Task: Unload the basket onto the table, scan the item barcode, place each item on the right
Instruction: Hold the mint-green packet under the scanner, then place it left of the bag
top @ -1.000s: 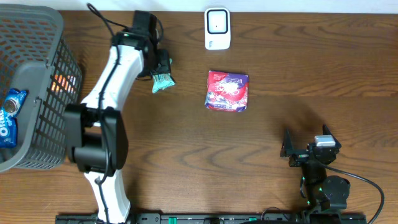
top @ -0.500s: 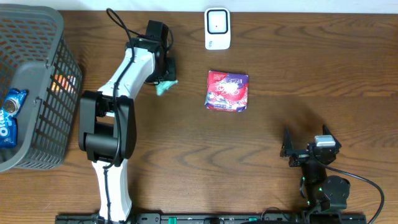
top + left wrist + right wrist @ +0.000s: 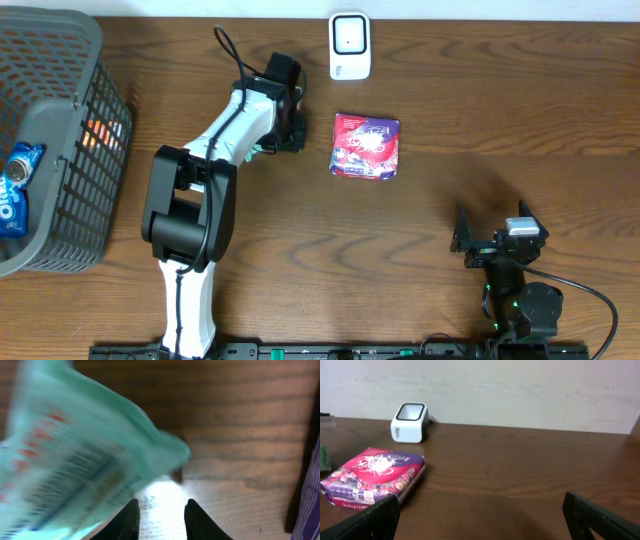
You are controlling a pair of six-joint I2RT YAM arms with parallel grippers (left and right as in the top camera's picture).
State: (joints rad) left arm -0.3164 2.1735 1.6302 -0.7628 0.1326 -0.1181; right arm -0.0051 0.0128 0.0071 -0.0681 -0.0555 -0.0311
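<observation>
Packet (image 3: 75,455) beside left end effector (image 3: 161,516)

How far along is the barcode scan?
Done: nothing that shows. In hand: left gripper is at the teal packet, short of the scanner; whether its jaws grip it is unclear. To do: bring its barcode to the scanner. Right gripper rests open; the red packet lies untouched.

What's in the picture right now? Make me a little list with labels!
scanner: white, far side, upright
red pack: flat, close to the scanner
teal packet: blurred, at the left gripper's fingertips
left gripper: beside the red pack, grip unclear
right gripper: open, empty
basket: far left, Oreo pack inside
</observation>
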